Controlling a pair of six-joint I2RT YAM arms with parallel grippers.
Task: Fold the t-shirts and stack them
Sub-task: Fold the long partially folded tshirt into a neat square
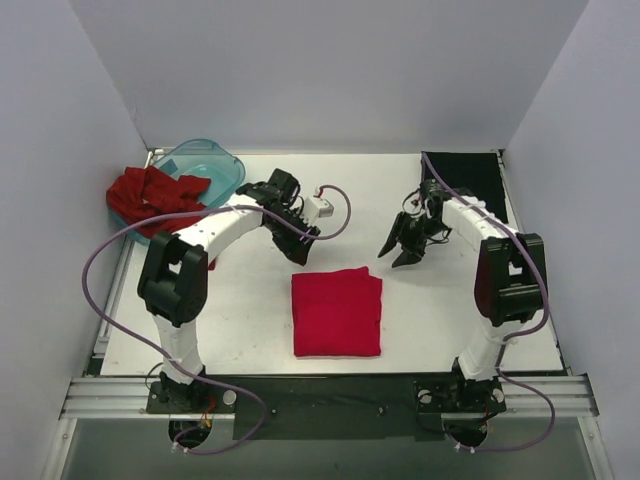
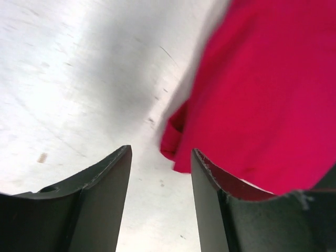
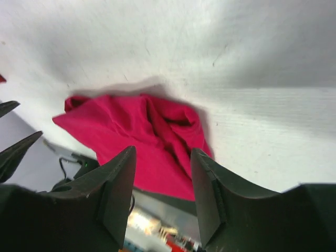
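A bright crimson-pink t-shirt (image 1: 336,312) lies folded into a square at the table's middle front. Just past its back left corner hovers my left gripper (image 1: 303,246), open; in the left wrist view a corner of the pink t-shirt (image 2: 262,94) shows between its fingertips, and the rest lies to their right. My right gripper (image 1: 400,251) hangs open beyond the shirt's back right corner, nothing between its fingers (image 3: 163,157), with the pink t-shirt (image 3: 142,131) below it. A brick-red t-shirt (image 1: 150,193) lies crumpled at the back left. A black t-shirt (image 1: 465,172) lies flat at the back right.
A translucent teal tub (image 1: 215,160) stands at the back left corner, the brick-red shirt draped over its near side. White walls close in the table on three sides. Purple cables loop from both arms.
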